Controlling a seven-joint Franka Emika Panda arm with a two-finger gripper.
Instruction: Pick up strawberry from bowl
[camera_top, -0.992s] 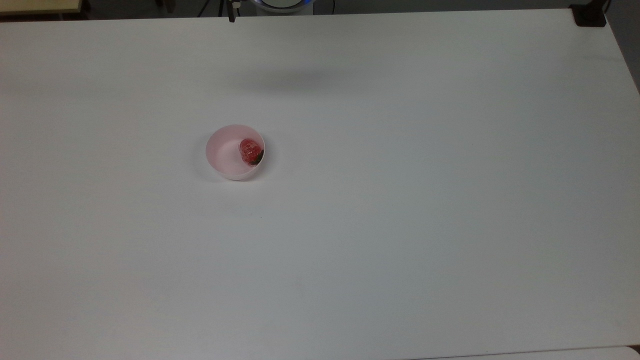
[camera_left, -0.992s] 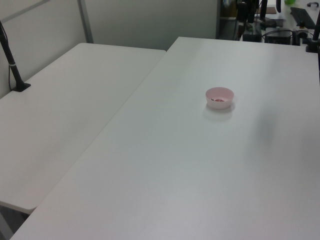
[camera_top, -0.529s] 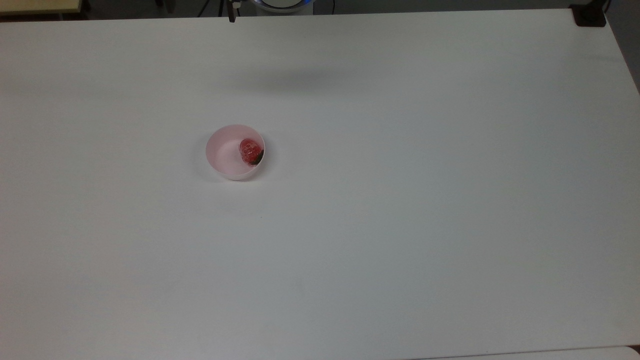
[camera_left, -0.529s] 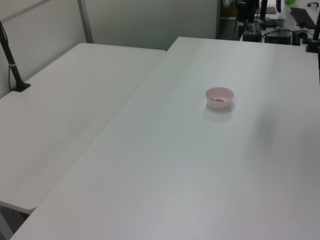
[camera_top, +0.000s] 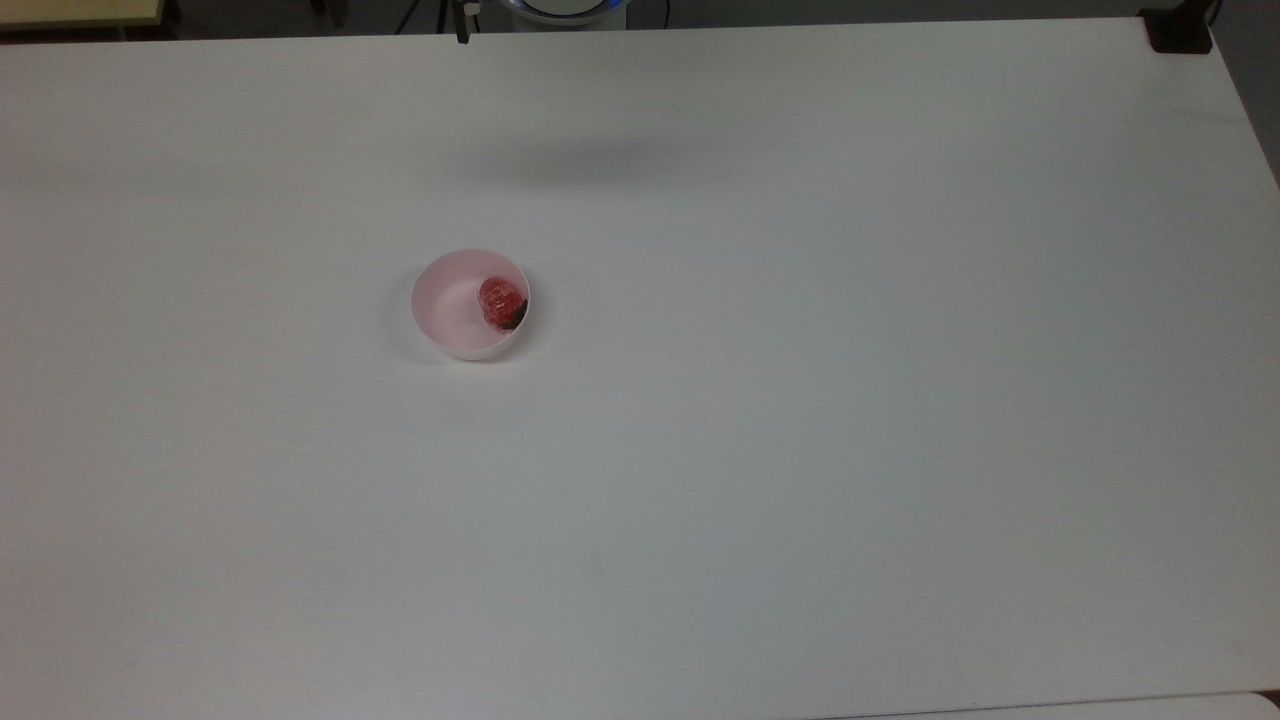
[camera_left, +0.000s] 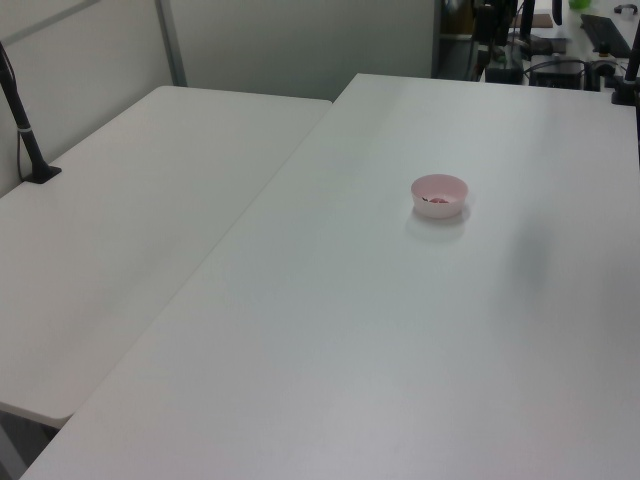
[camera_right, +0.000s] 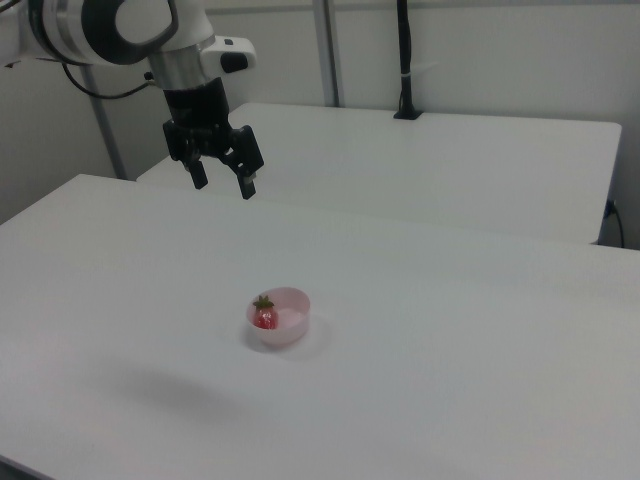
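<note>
Clearly, we see the strawberry (camera_top: 500, 300) lying inside the bowl (camera_top: 445, 305), against the wall on the top view's right, its dark green cap turned toward the lower right of the picture. The bowl stands alone on the white surface (camera_top: 800, 450), left of the middle in the top view.

From the right view we get what the other two cameras do not give us: the arm (camera_right: 110, 25) reaching in from the right view's upper left, with the pincer (camera_right: 223, 186) hanging high above the surface, its two dark fingers (camera_right: 247, 183) spread apart and holding nothing. It sits well apart from the bowl (camera_right: 290, 320), up and toward the right view's left of it. Here the strawberry (camera_right: 265, 318) rests on the bowl's left side, its leafy cap pointing upward past the rim.

In the left view we can make out the bowl (camera_left: 440, 195) toward the far right part of the surface (camera_left: 350, 350), but only a sliver of red (camera_left: 437, 200) shows over its rim, so the fruit's pose cannot be read there. That camera also gives us a second white table (camera_left: 120, 230) butted against the first along a seam, and a black post (camera_left: 25, 130) clamped at its far edge. A soft grey shadow (camera_top: 580, 160) lies on the surface in the top view, above the bowl.
</note>
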